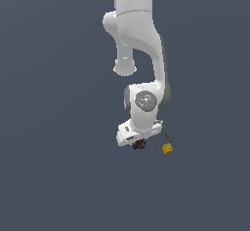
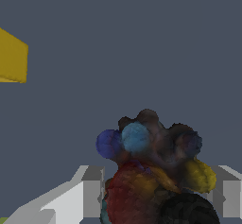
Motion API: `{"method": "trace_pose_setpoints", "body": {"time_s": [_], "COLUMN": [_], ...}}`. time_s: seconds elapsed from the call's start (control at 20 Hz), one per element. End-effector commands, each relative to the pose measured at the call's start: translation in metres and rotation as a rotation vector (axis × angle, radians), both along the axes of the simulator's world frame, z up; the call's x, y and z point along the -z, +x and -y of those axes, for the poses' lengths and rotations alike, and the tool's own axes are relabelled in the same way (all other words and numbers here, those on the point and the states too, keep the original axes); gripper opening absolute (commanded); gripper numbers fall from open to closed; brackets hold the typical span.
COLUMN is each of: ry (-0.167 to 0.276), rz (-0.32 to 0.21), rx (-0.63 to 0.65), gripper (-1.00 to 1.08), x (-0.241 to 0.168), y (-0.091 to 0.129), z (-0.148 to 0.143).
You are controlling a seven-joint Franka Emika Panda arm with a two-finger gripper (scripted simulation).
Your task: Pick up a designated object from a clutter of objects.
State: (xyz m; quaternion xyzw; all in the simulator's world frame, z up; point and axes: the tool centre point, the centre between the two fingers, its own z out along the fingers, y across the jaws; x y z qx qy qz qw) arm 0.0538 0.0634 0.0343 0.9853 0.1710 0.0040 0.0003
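In the exterior view the white Panda arm (image 1: pixel 136 54) is reaching down from twelve o'clock and covering most of the clutter, so only a dark speck with a blue fleck is peeking out under the hand: this is the multicoloured lump (image 1: pixel 139 144), too small there to read. At about three o'clock from it the small yellow block (image 1: pixel 167 148) is lying apart on the flat slate-grey floor (image 1: pixel 49 176), with a thin grey stick (image 1: pixel 166 135) slanting just above it. The wrist view is showing what the exterior one cannot: the lump (image 2: pixel 151 171) is a knobbly cluster of rounded bumps, blue, brown-orange, yellow and black, matte and mottled. It is sitting between the two pale grey blocky fingers (image 2: pixel 90 190) of the gripper (image 2: pixel 156 194), which are standing close at either side; whether they are actually pressing it cannot be told. The yellow block (image 2: pixel 12 57) is showing only as a flat-faced corner, cut off by the frame edge at nine o'clock.
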Motion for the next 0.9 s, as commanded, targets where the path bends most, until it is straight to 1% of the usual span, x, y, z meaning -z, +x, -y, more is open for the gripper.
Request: {"method": "trace_pose_setpoints", "body": {"time_s": [0.0, 0.2, 0.4, 0.6, 0.85], "ry": [0.000, 0.000, 0.000, 0.000, 0.000], "rz": [0.000, 0.000, -0.001, -0.001, -0.003], "rx": [0.000, 0.000, 0.000, 0.000, -0.001], "gripper": [-1.00, -1.00, -1.00, -1.00, -1.00], "x": [-0.001, -0.011, -0.030, -0.058, -0.103], "y": [0.000, 0.002, 0.005, 0.011, 0.020], "z": [0.000, -0.004, -0.010, -0.020, -0.036]}}
